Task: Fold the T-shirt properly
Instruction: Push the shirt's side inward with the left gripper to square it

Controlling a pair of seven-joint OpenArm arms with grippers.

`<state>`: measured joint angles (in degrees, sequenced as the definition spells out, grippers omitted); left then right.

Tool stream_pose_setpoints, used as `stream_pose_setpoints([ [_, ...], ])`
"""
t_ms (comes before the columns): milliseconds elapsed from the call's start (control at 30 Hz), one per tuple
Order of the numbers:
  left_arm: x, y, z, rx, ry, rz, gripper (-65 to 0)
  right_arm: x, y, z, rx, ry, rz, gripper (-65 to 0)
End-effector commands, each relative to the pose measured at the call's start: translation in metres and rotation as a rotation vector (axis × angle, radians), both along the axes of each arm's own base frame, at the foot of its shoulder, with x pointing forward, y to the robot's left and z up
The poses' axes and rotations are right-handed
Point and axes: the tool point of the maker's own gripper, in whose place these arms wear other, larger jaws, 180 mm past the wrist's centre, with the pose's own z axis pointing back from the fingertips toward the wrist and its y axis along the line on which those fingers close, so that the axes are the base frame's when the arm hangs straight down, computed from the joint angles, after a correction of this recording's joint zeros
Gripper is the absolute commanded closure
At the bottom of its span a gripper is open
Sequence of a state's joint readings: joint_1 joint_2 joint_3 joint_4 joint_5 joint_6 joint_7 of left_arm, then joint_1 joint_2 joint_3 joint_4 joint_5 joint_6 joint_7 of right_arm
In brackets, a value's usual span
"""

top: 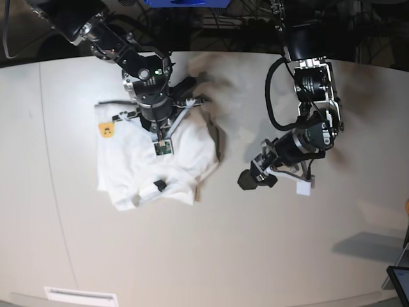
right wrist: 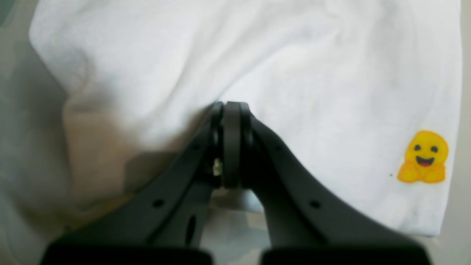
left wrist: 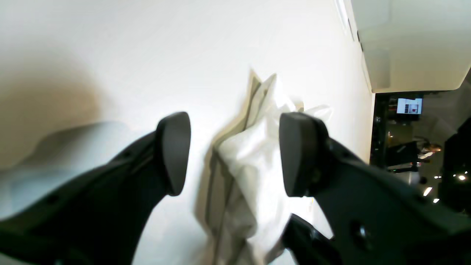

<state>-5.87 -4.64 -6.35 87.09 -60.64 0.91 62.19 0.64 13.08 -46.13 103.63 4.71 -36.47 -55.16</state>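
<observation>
A: Where do your pincers stand?

B: Your right pincer (right wrist: 232, 110) is clamped tight, its tips pressing into the T-shirt (right wrist: 294, 73) at the middle of the frame. Your left pincer (left wrist: 235, 152) gapes wide with nothing between its pads.

A: And the shirt?

B: It lies bunched at the left of the base view on the pale worktop (top: 255, 256), its yellow smiley patch (right wrist: 423, 158) near the shirt's left edge, well apart from your left pincer.

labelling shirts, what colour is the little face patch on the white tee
Yellow-orange smiling face patch on the T-shirt; clearest in the right wrist view.
</observation>
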Motion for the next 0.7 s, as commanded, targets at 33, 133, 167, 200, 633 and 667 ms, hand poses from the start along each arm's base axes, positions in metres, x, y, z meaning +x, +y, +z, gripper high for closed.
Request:
stream_pose_setpoints([
  [33,0.005,-0.008,0.006,0.042,-0.025,-0.036,-37.3,0.010,0.002,0.013,0.014,-0.053,0.000,-0.3],
  [133,0.003,-0.018,0.000,0.041,0.003,-0.045,-37.3,0.010,0.003,0.013,0.015,-0.053,0.000,-0.3],
  [167,0.003,-0.020,-0.003,0.029,0.027,-0.027,-37.3,0.010,0.003,0.013,0.015,-0.053,0.000,-0.3],
  [200,0.003,-0.021,-0.004,0.021,0.047,-0.010,-37.3,0.010,0.003,0.013,0.015,-0.053,0.000,-0.3],
  [633,0.014,-0.069,-0.026,-0.021,0.157,-0.090,-37.3,0.008,0.002,0.012,0.015,-0.049,-0.004,-0.3],
  [667,0.013,-0.071,-0.027,-0.021,0.167,-0.089,-37.3,0.008,0.002,0.012,0.015,-0.049,-0.004,-0.3],
])
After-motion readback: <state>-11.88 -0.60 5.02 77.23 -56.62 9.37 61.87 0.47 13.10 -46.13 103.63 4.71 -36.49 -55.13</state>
